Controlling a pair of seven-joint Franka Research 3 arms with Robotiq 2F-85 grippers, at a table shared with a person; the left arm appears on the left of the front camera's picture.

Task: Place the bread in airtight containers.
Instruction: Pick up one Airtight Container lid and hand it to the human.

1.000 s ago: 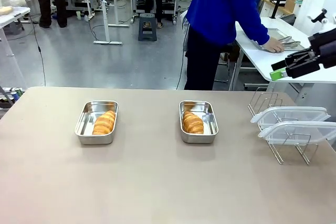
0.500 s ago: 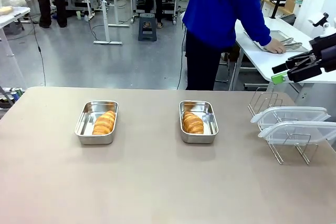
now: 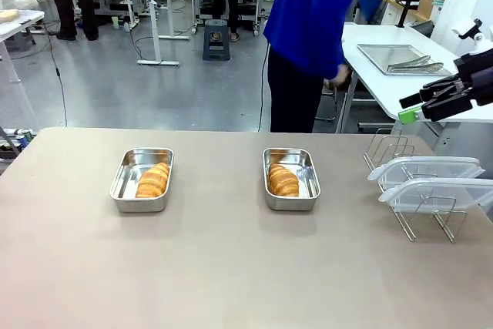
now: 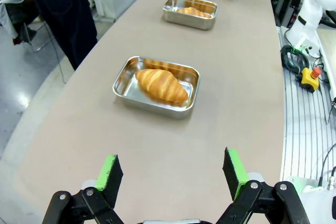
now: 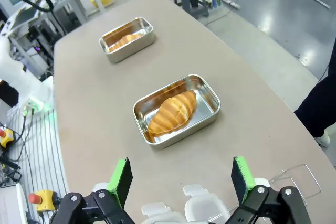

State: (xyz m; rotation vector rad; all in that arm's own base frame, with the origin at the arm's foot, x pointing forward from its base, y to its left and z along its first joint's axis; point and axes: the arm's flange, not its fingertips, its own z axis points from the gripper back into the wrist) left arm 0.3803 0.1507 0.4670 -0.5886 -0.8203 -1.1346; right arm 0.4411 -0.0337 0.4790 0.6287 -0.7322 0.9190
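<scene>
- Gripper of the right arm (image 3: 408, 113) hangs above the wire rack (image 3: 384, 146), jaws spread wide with nothing between them.
- Gripper of the left arm (image 4: 173, 174) is equally wide and empty, over the tabletop (image 4: 231, 77) well left of the rack.
- Two clear lids (image 3: 428, 167) rest in the rack.
- Near tin (image 3: 310, 182), left of the rack, holds a croissant (image 3: 283, 180).
- Far tin (image 3: 123, 182), farther left, holds the second croissant (image 3: 153, 179).

I am hovering my left gripper (image 4: 172, 171) over the tan table (image 4: 236, 77), its green pads (image 4: 111, 174) standing wide apart with nothing between them. Ahead, a steel tin (image 4: 157, 109) is lying open with a croissant (image 4: 161, 84) resting inside it. A second tin (image 4: 189, 21) is sitting farther along, carrying a second croissant (image 4: 193, 11). A person (image 4: 63, 3) in blue is standing at the table's edge, picture left.
</scene>
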